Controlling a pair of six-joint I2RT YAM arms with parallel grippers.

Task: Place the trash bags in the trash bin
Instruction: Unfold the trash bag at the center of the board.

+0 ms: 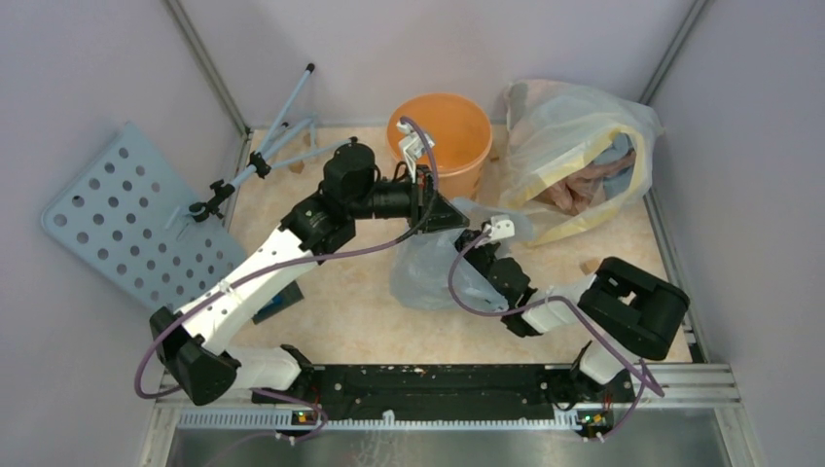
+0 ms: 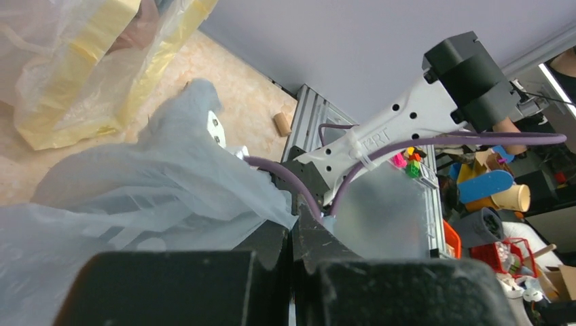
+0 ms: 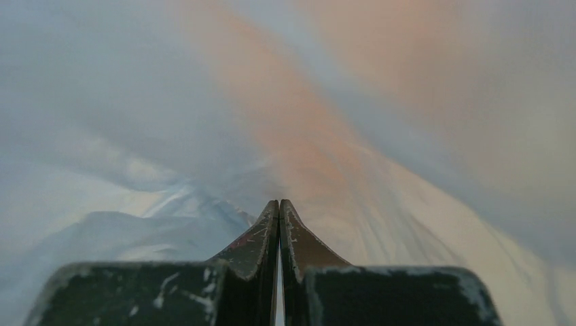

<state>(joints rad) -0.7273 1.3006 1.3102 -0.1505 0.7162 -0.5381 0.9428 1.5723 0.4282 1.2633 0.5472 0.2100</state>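
A big clear bag with yellow edges (image 1: 569,136) slumps in the far right corner of the table (image 1: 350,311). A small cork-like piece (image 1: 590,265) lies near the right edge. A thin-legged stand (image 1: 282,136) occupies the far left corner.

Plain pale lilac-grey walls (image 1: 88,68) enclose the work area on three sides, met at the back corners by bare aluminium posts (image 1: 208,68). The table (image 1: 350,311) has a beige, marbled surface, bounded at its near edge by an aluminium rail (image 1: 681,375). A pale blue perforated panel (image 1: 126,214) leans at the left wall, a slim light-blue tripod stand (image 1: 289,105) just beside it. Beyond the rail, the left wrist view shows a clutter of coloured items (image 2: 496,197) under a bright strip light (image 2: 553,78).
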